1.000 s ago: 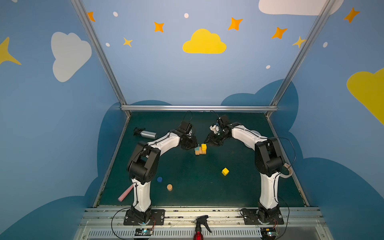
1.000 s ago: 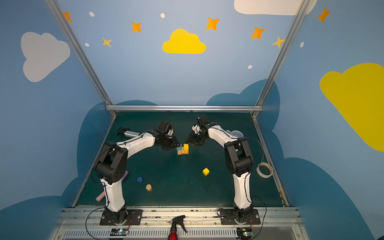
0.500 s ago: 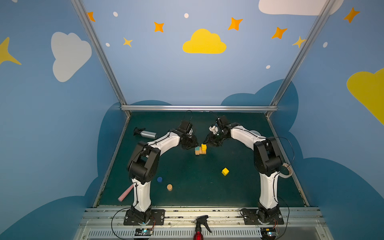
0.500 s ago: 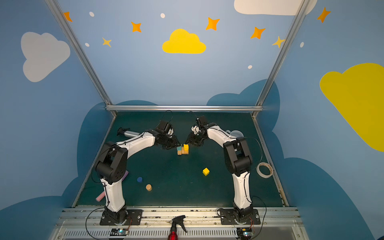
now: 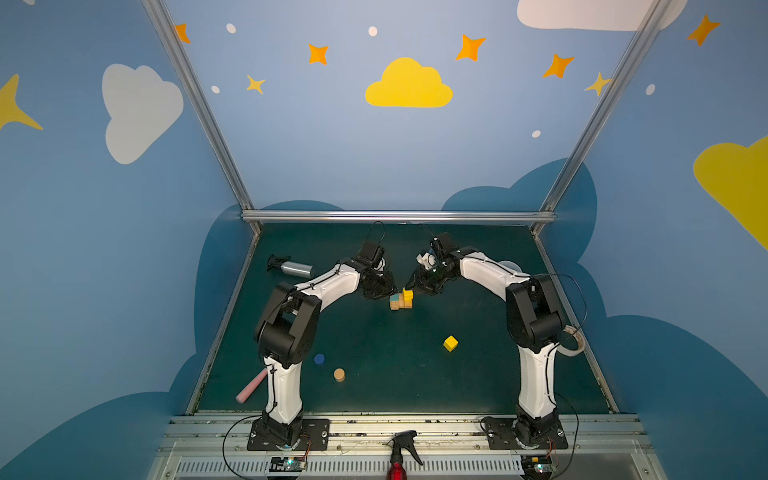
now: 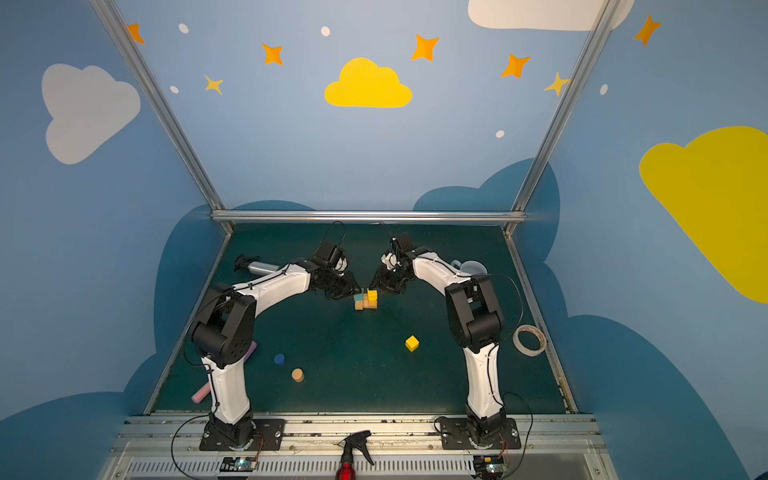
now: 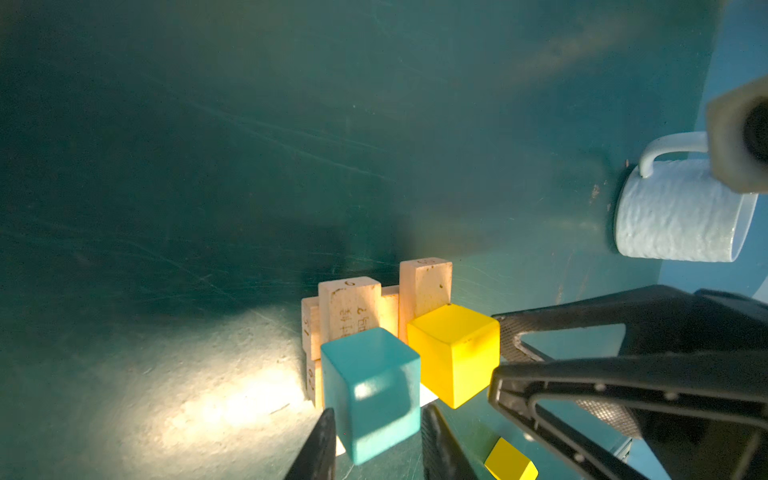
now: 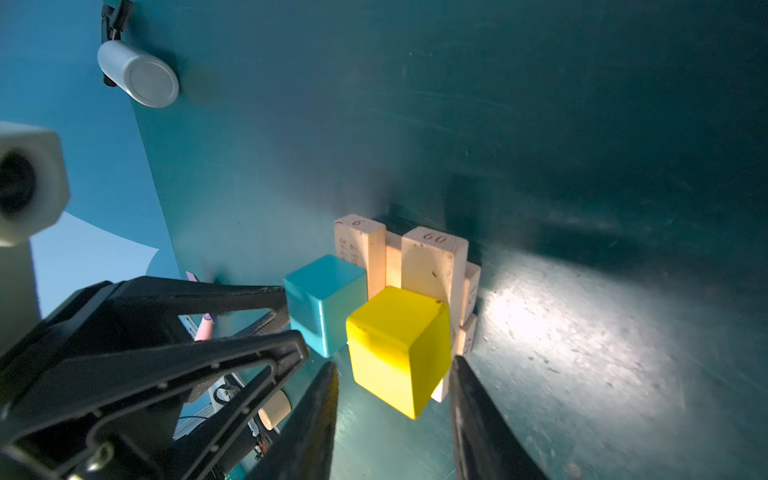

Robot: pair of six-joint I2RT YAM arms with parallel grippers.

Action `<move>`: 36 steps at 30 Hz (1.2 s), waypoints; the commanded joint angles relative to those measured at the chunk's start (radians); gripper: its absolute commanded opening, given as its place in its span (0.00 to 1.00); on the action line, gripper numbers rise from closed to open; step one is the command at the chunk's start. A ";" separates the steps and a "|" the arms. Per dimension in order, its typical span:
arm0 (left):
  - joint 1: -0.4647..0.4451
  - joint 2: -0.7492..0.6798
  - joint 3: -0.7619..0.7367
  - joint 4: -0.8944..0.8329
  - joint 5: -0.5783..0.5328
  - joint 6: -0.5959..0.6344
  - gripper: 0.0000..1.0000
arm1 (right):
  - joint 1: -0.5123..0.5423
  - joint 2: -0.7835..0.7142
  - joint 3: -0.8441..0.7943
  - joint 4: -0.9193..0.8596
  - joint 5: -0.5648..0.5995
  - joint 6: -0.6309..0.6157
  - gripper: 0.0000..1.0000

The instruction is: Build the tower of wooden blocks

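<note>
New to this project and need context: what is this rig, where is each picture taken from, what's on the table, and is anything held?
Two tabletop robot arms, left arm and right arm, each ending in a two-fingered gripper. The two wide pictures come from one camera head overhead; the two close-ups come from cameras on the wrists. On the green table, stacked planks form a base. The left gripper appears shut on a teal cube, the right gripper on a yellow cube, both at the planks. Loose nearby: a second yellow cube, a blue cylinder, a tan cylinder. A spray bottle and a mug sit off to the sides.
</note>
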 commanded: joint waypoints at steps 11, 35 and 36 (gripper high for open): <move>0.003 0.042 0.061 -0.040 0.004 0.028 0.29 | 0.006 0.012 -0.019 0.003 -0.001 0.015 0.40; 0.003 0.060 0.087 -0.055 -0.003 0.040 0.31 | 0.013 0.008 -0.018 0.009 -0.001 0.031 0.35; 0.003 0.062 0.088 -0.054 -0.003 0.040 0.31 | 0.014 0.009 -0.018 0.010 -0.001 0.030 0.35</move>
